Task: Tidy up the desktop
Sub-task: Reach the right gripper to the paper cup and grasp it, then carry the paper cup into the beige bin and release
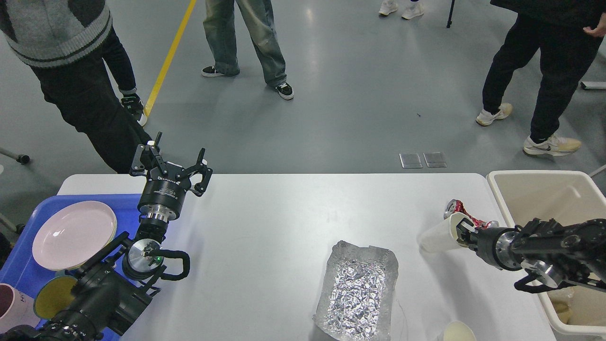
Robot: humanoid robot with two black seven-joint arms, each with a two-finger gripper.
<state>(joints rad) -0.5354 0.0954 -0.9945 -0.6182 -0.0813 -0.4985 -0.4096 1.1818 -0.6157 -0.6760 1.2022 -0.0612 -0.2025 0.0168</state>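
Right gripper (461, 230) jaws pinch a white paper cup (438, 235) at three o'clock on the white desk (265, 222); left gripper (182, 166) jaws spread, empty. Crumpled foil tray (357, 289), crushed red can (461, 210) remain; roughly midway.

A shiny grey floor (331, 94) is seen all around, with a yellow line (170, 54) painted toward 11 o'clock. Two small metal plates (423, 160) are set in it near 1 o'clock, and overhead light is reflected pretty softly.

The left arm rises from the near left corner, its claw (176, 161) pointing far with fingers spread apart and empty; the right arm reaches in from the right, its claw (461, 231) clamped closed
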